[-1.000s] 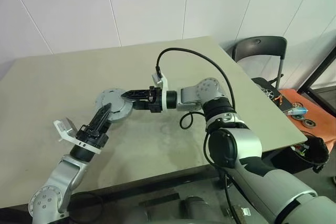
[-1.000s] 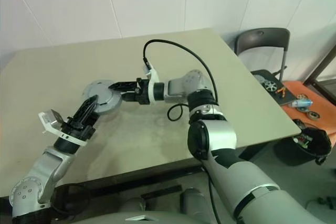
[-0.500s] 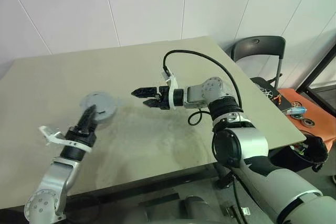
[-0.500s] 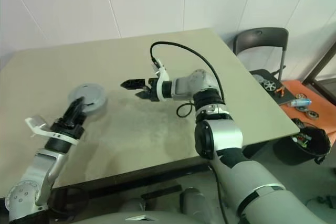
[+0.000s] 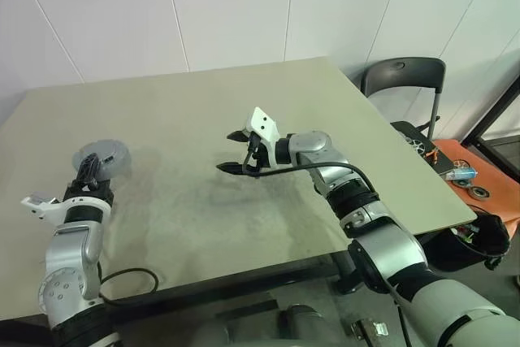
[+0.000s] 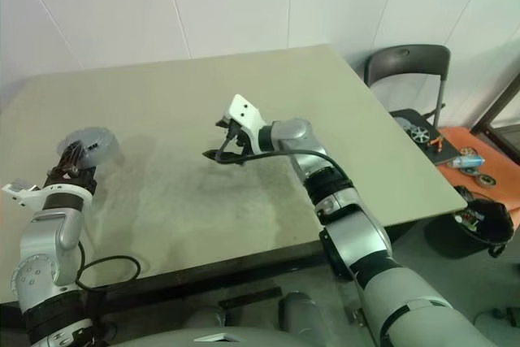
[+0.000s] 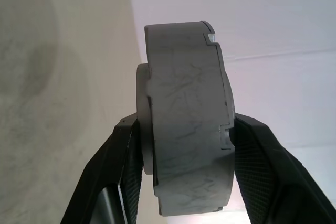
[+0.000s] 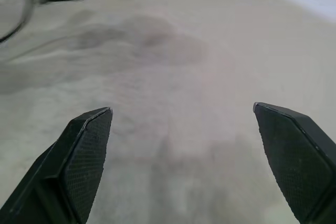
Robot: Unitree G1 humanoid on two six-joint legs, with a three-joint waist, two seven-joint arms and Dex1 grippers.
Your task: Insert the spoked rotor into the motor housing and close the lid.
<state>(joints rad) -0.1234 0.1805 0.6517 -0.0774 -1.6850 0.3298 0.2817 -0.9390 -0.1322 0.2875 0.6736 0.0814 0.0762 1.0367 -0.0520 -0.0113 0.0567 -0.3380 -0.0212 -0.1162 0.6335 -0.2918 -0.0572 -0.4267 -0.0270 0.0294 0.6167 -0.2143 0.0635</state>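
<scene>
My left gripper [image 5: 88,170] is shut on a thick grey round drum [image 7: 184,129], which I take for the motor housing with the lid on it. It holds the drum about flat, above the table's left side. The drum's flat grey round face [image 5: 101,156] turns toward the head camera. I cannot make out where lid and housing meet. No copper windings show, and the spoked rotor is hidden. My right gripper [image 5: 227,152] hovers over the middle of the table [image 5: 244,217]. It points left and stands wide open with nothing between its fingers [image 8: 86,145].
A dark chair [image 5: 402,79] stands past the table's right edge. Beside it an orange surface [image 5: 459,172] carries small parts, and a black bin [image 5: 479,237] sits nearer. A black cable loops along my right forearm.
My right gripper let go of the grey drum, drew back to the right, rolled and opened wide. My left arm swung the drum out to the left.
</scene>
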